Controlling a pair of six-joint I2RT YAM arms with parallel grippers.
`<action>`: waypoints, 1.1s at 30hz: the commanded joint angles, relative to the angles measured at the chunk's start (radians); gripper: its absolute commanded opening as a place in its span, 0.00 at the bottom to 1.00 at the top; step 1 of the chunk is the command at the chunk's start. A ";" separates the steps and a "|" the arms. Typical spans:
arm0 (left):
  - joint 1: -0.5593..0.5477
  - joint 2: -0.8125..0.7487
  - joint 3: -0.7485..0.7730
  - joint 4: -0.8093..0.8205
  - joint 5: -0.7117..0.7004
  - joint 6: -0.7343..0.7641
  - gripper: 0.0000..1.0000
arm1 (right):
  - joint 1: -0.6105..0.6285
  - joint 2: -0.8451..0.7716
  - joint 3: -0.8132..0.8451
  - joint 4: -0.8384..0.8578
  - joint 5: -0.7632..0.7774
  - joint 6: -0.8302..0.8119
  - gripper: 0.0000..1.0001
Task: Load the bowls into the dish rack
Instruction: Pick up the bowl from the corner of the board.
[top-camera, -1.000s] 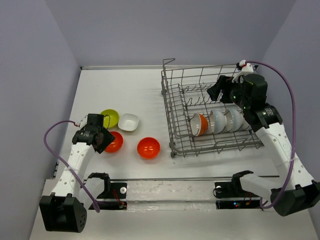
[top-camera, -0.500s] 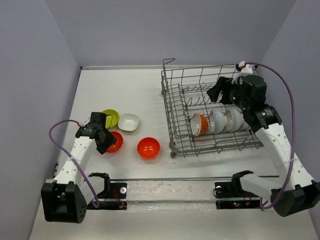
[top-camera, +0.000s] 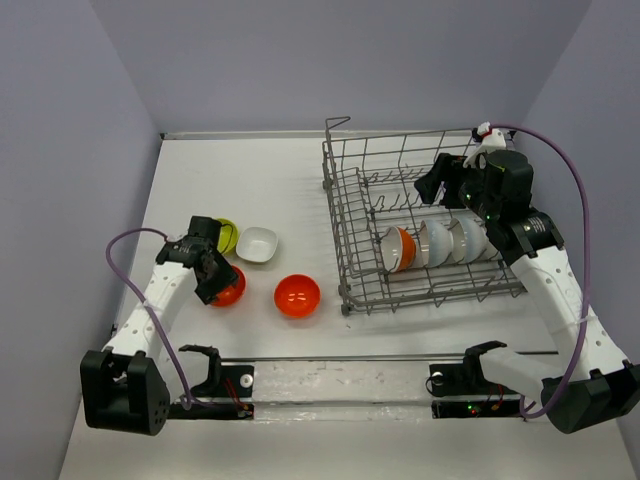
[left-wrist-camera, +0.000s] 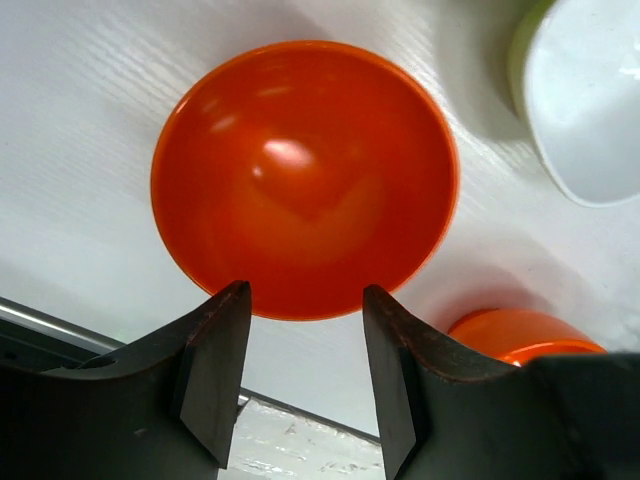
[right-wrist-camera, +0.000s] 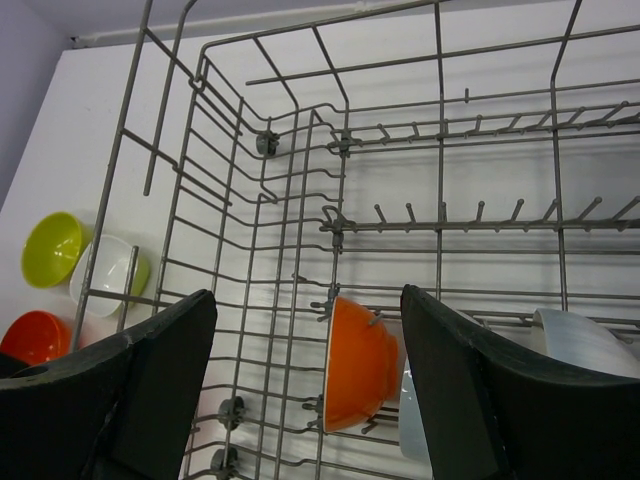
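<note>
Top external high above whole table (top-camera: 230, 170), left wrist close over orange-red bowl (left-wrist-camera: 305, 180), right wrist down into dish rack (right-wrist-camera: 340, 222), both shared overhead.

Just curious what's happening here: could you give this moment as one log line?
left claw: open over orange bowl | right claw: open above dish rack | held: nothing

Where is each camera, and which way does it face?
Top external: above and behind, looking down on the table; both arms show.
Left wrist: above an orange bowl, facing down; left hand shows, open.
Right wrist: over the dish rack, facing into it; right hand shows, open.
Shared: both wrists see the squarish white bowl.
</note>
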 joint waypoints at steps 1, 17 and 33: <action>-0.044 0.019 0.096 -0.046 -0.026 0.043 0.59 | 0.009 -0.012 0.003 0.030 0.015 -0.015 0.80; -0.050 -0.034 0.149 -0.112 -0.246 -0.035 0.60 | 0.009 0.002 0.008 0.027 0.012 -0.017 0.80; 0.007 -0.056 0.021 -0.075 -0.117 -0.147 0.59 | 0.009 -0.007 0.003 0.033 -0.008 -0.018 0.80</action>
